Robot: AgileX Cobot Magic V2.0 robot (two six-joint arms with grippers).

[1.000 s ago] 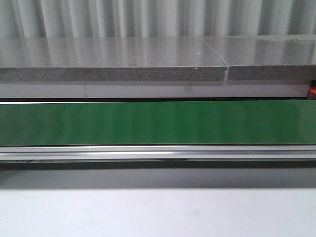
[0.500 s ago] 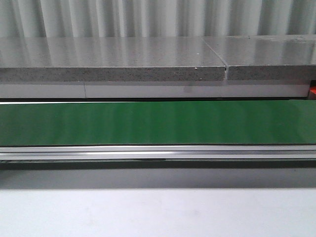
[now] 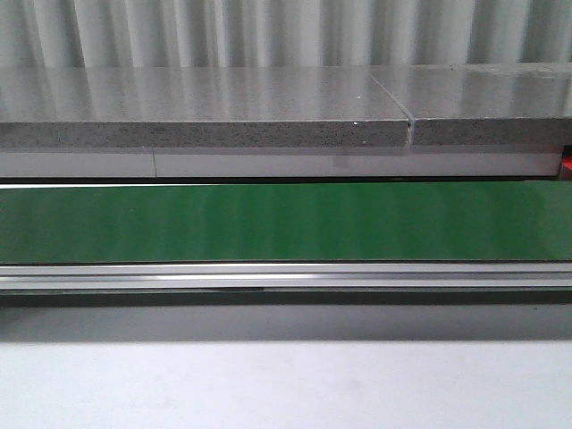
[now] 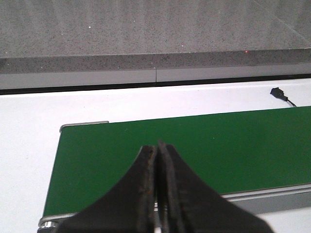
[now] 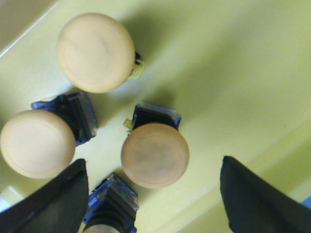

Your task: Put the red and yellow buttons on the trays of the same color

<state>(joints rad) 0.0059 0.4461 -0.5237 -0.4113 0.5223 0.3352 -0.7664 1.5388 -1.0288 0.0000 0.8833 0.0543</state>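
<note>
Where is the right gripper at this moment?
In the right wrist view, the right gripper hangs open over a yellow tray, directly above one of its pale-capped buttons. The front view does not show it.

The front view faces level and forward across the long green conveyor belt (image 3: 286,222), which the left wrist view shares from above its end, while the right wrist view looks straight down, very close, into a pale yellow tray (image 5: 233,63).

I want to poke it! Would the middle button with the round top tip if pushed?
Probably: the button's wide cap sits over a smaller blue base, so it looks top-heavy. The smooth rounded cap may also slip or roll on the yellow tray.
</note>
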